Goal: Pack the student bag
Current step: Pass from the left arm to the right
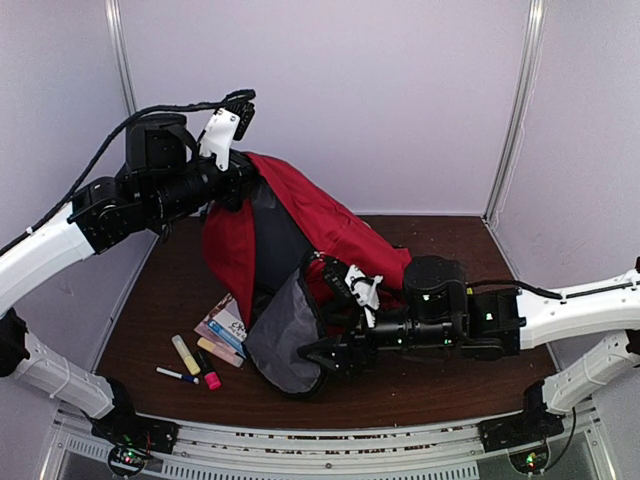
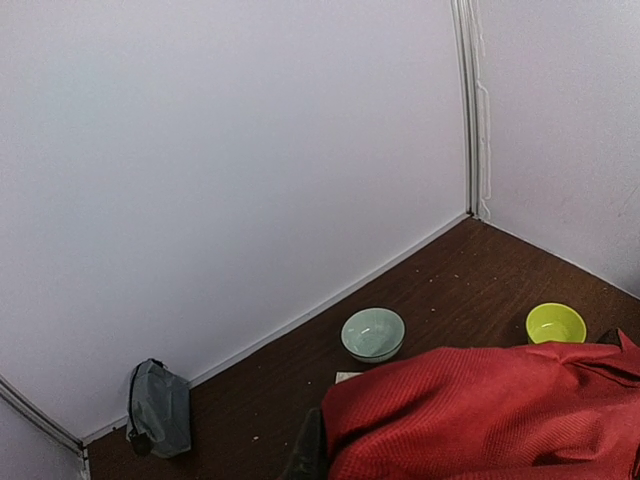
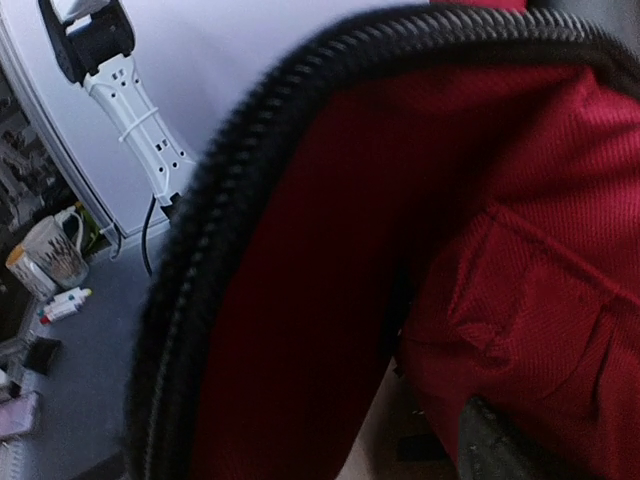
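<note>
Student bag [image 1: 325, 228] hangs from the clamped left tool [image 1: 238, 176]; right tool [image 1: 318, 353], state unclear, at its opening.

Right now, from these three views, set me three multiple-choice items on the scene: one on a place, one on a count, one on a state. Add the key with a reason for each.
1. Where do the loose pens and markers lie?
A. on the table beside the student bag
B. inside a bowl
C. on top of the bag

2. How many bowls stand beyond the bag in the left wrist view?
A. one
B. two
C. four

3. The bag's front flap is:
A. zipped shut
B. hanging open
C. torn off

Key:
1 A, the top view shows them on the bare wood next to the bag.
2 B, a pale green bowl and a yellow-green bowl are there.
3 B, the flap's grey lining is exposed at the bag's front.
</note>
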`<action>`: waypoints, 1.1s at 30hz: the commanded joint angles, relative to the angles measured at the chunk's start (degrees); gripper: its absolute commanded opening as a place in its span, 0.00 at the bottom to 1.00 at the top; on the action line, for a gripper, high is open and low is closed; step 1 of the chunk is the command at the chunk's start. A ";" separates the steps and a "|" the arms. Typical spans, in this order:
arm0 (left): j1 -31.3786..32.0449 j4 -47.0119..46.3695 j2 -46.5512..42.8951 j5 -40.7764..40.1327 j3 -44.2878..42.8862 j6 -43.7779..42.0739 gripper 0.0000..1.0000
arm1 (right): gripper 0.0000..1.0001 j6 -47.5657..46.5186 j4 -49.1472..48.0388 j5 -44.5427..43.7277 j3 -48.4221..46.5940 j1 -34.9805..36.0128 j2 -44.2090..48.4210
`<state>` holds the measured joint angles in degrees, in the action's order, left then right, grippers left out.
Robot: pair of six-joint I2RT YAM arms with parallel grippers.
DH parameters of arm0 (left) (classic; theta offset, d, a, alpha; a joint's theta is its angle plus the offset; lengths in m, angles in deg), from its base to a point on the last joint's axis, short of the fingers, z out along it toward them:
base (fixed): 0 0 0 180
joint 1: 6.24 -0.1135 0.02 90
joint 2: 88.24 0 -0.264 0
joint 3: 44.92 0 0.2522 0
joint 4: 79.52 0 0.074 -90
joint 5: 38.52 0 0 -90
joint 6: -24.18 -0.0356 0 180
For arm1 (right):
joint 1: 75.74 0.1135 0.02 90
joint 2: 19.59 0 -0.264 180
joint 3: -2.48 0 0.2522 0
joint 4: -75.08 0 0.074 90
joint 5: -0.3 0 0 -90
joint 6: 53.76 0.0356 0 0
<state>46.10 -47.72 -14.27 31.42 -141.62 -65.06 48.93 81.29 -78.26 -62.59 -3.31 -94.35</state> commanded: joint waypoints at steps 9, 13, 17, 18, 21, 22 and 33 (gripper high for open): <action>-0.66 -4.25 -9.39 -5.21 4.00 0.43 0.00 | 0.00 -12.93 16.60 -22.07 -9.26 -9.09 14.25; -0.65 -6.66 -15.12 2.59 9.60 1.31 0.00 | 0.00 -22.46 25.61 -29.83 -18.04 -14.98 18.02; -0.66 -9.90 -18.96 12.71 15.96 4.03 0.00 | 0.00 -27.58 30.65 -30.63 -28.16 -20.18 15.13; -0.58 -10.40 -19.29 14.33 17.26 4.95 0.00 | 0.00 -29.04 31.14 -30.10 -30.42 -20.57 13.58; 0.19 -13.34 -19.44 19.75 22.26 6.93 0.00 | 0.00 -33.21 33.27 -27.85 -37.55 -20.67 7.66; 1.13 -14.40 -19.40 21.31 23.97 6.89 0.00 | 0.00 -34.16 34.38 -27.04 -39.92 -20.70 5.48; 12.70 -7.27 -26.92 35.87 30.40 -8.67 0.84 | 0.00 -41.08 44.91 -7.55 -48.07 -18.58 -5.64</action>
<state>59.04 -54.52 -34.90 64.16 -111.07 -69.08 10.37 125.99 -94.57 -110.15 -23.31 -100.47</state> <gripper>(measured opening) 0.810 0.021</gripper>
